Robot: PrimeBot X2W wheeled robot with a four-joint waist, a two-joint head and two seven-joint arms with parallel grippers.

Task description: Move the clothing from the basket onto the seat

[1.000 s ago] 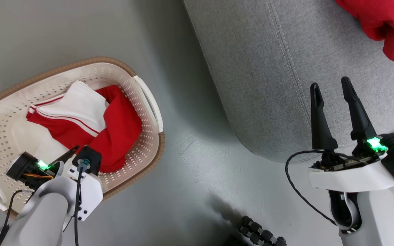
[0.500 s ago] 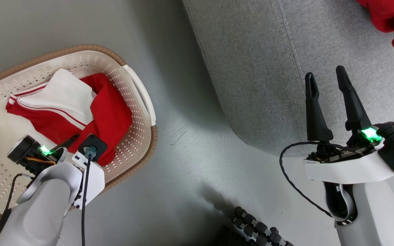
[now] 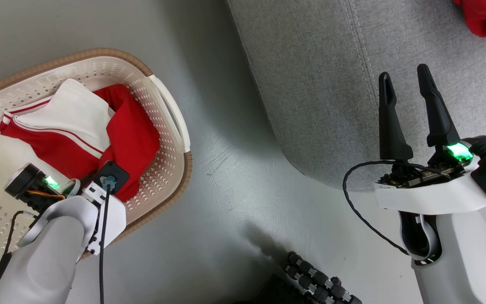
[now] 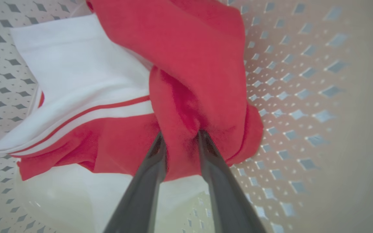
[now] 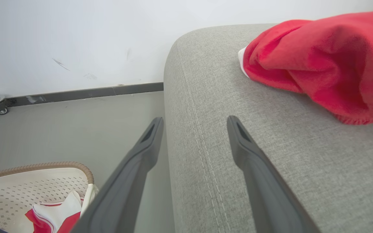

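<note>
Counted: one basket [image 3: 163, 110], one seat [image 3: 331, 84], two red pieces. Smooth grey floor [image 3: 234, 190], white wall [image 5: 76, 38]. The basket sat on the floor and held the red-and-white clothing [image 4: 189, 64]. My left gripper [image 4: 180, 136] was clamped on its red fold. A red garment [image 5: 329, 58] lay on the seat. Right gripper [image 3: 403, 76] hovered, fingers apart.

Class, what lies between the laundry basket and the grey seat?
A bare strip of grey floor separates the basket from the seat, as the head view shows.

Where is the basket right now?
Head view, left side: the basket sits on the floor, left of the seat; the left gripper pinches clothing inside it.
</note>
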